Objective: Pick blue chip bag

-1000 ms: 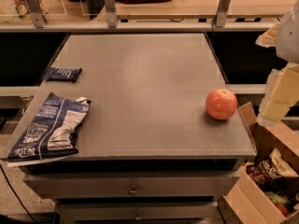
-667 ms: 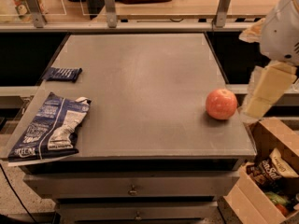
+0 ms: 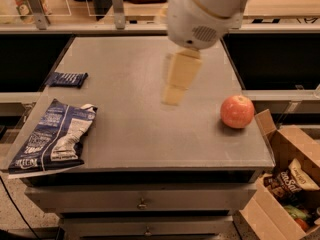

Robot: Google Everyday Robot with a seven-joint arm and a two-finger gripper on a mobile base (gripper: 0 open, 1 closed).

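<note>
The blue chip bag [image 3: 52, 136] lies flat and crumpled at the front left corner of the grey table [image 3: 145, 129], navy foil with white panels and lettering. My gripper [image 3: 174, 93] hangs above the middle of the table, well to the right of the bag and not touching anything. The white arm housing [image 3: 202, 11] fills the top centre and hides part of the table's back.
A red apple [image 3: 237, 111] sits near the right edge. A small flat dark blue snack wrapper [image 3: 67, 79] lies at the left edge behind the bag. A cardboard box [image 3: 287, 184] of snacks stands on the floor at the right. Drawers run under the tabletop.
The arm has swung in from the right edge of view to above the middle of the table. The bag, wrapper and apple have not moved.
</note>
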